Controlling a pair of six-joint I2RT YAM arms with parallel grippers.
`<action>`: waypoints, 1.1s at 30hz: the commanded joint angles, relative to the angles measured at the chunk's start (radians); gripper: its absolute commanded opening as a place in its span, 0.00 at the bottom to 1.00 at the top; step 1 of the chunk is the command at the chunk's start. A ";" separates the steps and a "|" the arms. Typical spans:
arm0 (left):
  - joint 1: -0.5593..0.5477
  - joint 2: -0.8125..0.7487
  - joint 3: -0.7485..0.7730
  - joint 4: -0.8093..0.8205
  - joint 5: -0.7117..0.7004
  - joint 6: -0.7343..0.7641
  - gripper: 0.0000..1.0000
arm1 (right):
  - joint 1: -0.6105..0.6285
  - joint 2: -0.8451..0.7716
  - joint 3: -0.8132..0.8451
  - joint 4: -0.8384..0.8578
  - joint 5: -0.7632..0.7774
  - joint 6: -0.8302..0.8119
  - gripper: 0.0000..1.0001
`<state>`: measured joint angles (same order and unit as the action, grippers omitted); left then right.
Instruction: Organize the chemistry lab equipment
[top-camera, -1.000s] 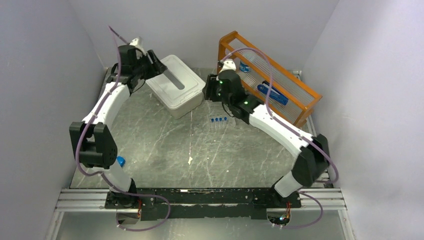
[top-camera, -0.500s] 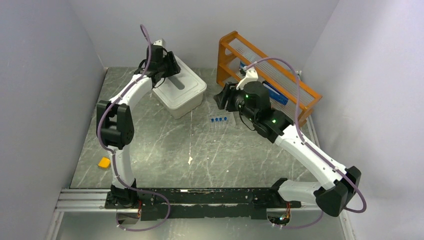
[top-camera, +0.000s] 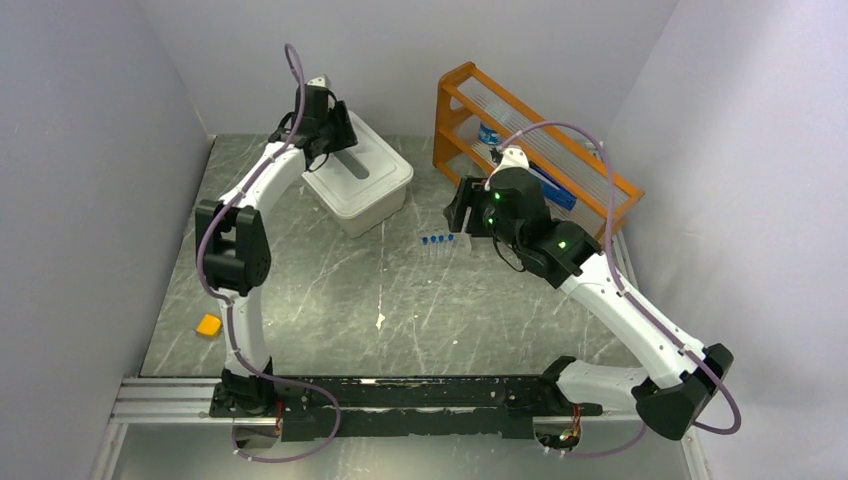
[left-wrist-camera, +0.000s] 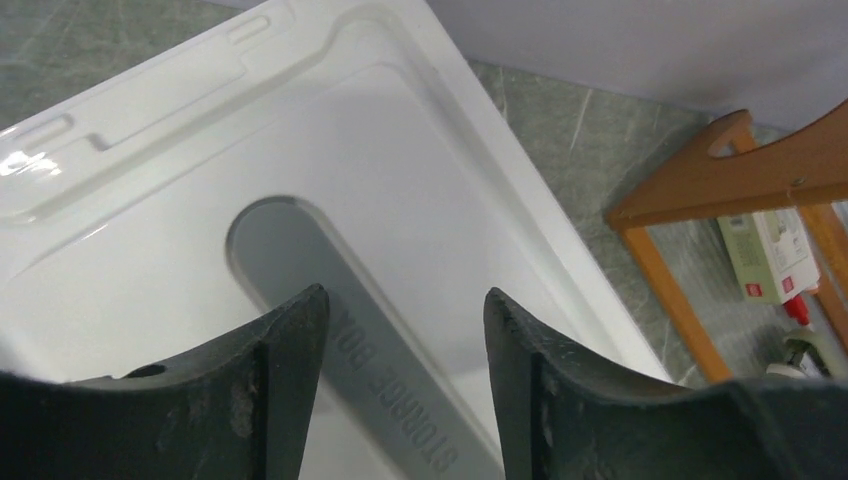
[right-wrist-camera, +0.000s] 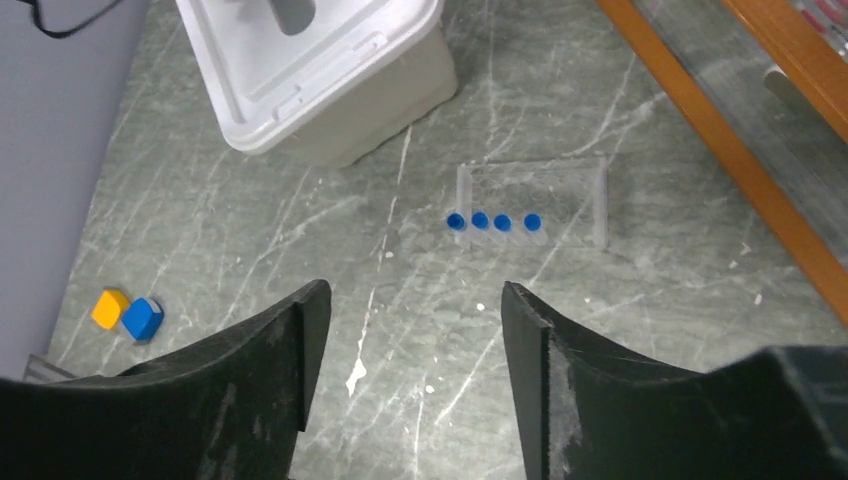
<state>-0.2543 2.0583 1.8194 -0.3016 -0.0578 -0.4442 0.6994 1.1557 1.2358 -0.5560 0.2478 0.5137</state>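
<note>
Test tubes (right-wrist-camera: 492, 222), apparently upright in clear rack (right-wrist-camera: 601, 205), beyond wide-open right pincer (right-wrist-camera: 415, 292).

From the left wrist I get only the lid of the white storage box (left-wrist-camera: 420, 150); its walls run off the frame. The lettering on its grey handle (left-wrist-camera: 290, 250) shows in full between the left gripper's fingers. The orange shelf rack (left-wrist-camera: 700, 185) is cut by the right edge, and the small packet (left-wrist-camera: 768, 255) inside it is too blurred to name. From the right wrist, the test tubes (right-wrist-camera: 492, 222) show as blue caps only; their clear bodies barely register. Overhead, I cannot identify the blue things (top-camera: 488, 133) in that rack at the table's far right corner.
</note>
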 joint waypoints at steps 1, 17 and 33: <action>0.000 -0.124 0.018 -0.101 0.037 0.089 0.65 | -0.003 -0.055 -0.007 -0.098 0.009 -0.024 0.70; -0.002 -0.992 -0.513 -0.331 -0.056 0.196 0.95 | -0.004 -0.197 0.059 -0.376 0.231 0.010 0.99; -0.002 -1.346 -0.563 -0.671 -0.200 0.124 0.97 | -0.003 -0.339 0.093 -0.475 0.295 0.042 1.00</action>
<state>-0.2527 0.7696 1.2499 -0.8593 -0.1776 -0.3111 0.6994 0.8570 1.3186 -1.0027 0.5175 0.5423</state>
